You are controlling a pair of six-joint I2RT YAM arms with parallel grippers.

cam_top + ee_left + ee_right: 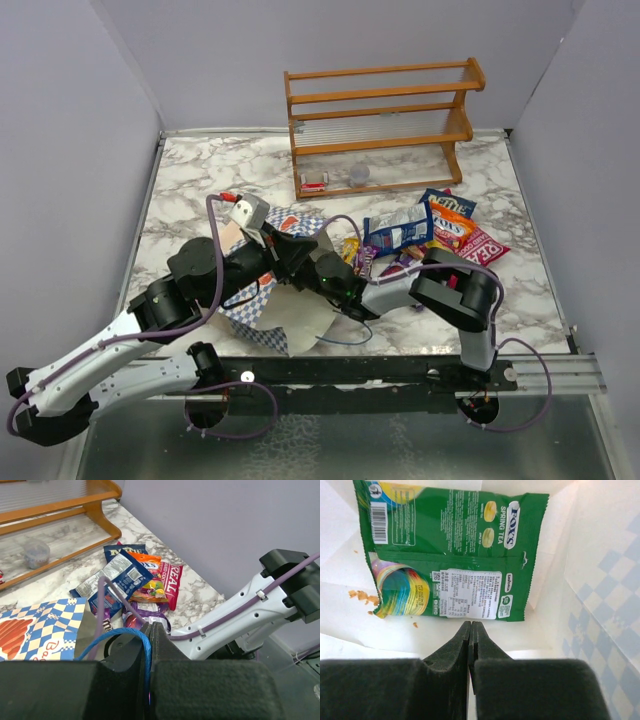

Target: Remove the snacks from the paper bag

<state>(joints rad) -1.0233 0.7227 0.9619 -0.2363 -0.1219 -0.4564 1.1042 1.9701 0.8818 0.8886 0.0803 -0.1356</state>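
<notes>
The paper bag (262, 318) lies on its side at the table's front left; its checkered band shows in the left wrist view (47, 625). My left gripper (151, 626) is shut on the bag's blue cord handle (146, 647) and sits at the bag's top edge (288, 252). My right gripper (470, 625) is shut and empty inside the bag, its tips just short of a green-yellow packet (450, 555) lying on the bag's white inside. Outside the bag lie silver-blue (114, 576), dark blue (121, 551), orange (148, 563), red (173, 582) and purple (150, 611) packets.
The packet pile (425, 228) lies right of the bag, beside my right arm (455, 290). A wooden rack (380, 110) stands at the back with a small clear cup (360, 175) at its foot. Crumbs (362, 597) lie inside the bag. Grey walls close in the sides.
</notes>
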